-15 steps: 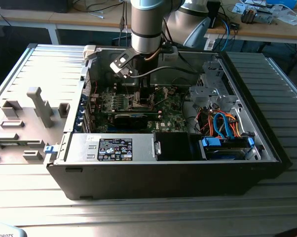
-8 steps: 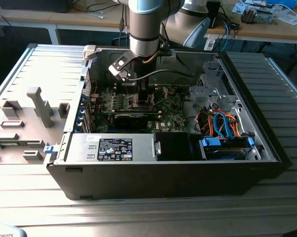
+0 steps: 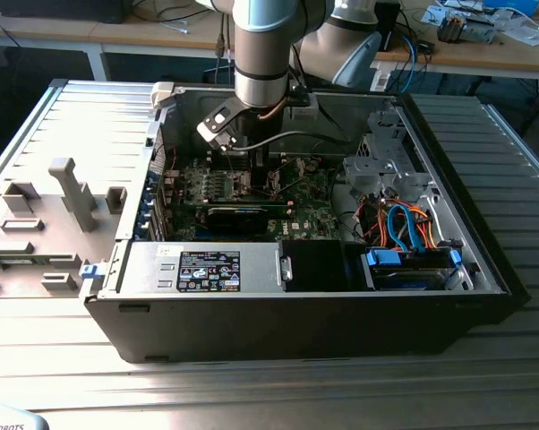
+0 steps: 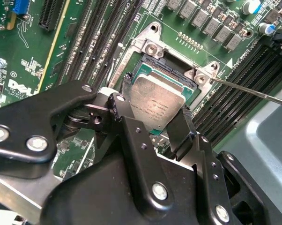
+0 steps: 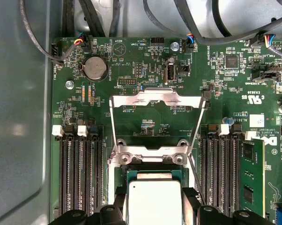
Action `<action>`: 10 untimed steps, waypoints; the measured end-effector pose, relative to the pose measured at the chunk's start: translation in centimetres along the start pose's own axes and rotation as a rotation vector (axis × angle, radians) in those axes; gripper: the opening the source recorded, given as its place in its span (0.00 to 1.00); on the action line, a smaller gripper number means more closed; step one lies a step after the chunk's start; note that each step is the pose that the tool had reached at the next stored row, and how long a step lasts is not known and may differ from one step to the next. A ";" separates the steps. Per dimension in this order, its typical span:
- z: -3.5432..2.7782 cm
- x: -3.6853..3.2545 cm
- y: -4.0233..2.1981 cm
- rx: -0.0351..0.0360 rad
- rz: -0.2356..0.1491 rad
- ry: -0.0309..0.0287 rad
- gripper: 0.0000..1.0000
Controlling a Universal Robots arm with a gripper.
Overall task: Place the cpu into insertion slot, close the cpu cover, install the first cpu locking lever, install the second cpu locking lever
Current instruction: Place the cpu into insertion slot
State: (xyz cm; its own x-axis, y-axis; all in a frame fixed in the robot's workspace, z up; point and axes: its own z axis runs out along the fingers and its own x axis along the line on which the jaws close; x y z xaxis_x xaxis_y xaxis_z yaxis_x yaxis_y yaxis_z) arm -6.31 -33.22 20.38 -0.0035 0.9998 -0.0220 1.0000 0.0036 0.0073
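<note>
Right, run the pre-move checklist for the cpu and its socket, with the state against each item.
1. cpu held between the fingers of the gripper: ok.
2. cpu over the insertion slot: ok.
3. cpu cover swung open, off the slot: ok.
4. Wire locking lever unlatched, angled away from the slot: ok.
5. cpu lying flat and fully seated: cannot tell.

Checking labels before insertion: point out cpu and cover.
cpu (image 4: 157, 105): second wrist view, middle of its metal top.
cover (image 5: 136, 101): first wrist view, wide end bar of the open frame.
</note>
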 end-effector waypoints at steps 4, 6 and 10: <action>0.17 0.01 0.00 0.0001 0.005 0.0000 0.55; 0.28 0.05 0.00 0.0001 0.007 0.0000 0.55; 0.45 0.16 0.00 0.0002 0.011 0.0001 0.55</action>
State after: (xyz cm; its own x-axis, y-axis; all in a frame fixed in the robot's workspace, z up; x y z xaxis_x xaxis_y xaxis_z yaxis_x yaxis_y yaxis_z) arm -6.30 -33.07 19.93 0.0072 0.9997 -0.0219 0.9999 -0.0071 0.0073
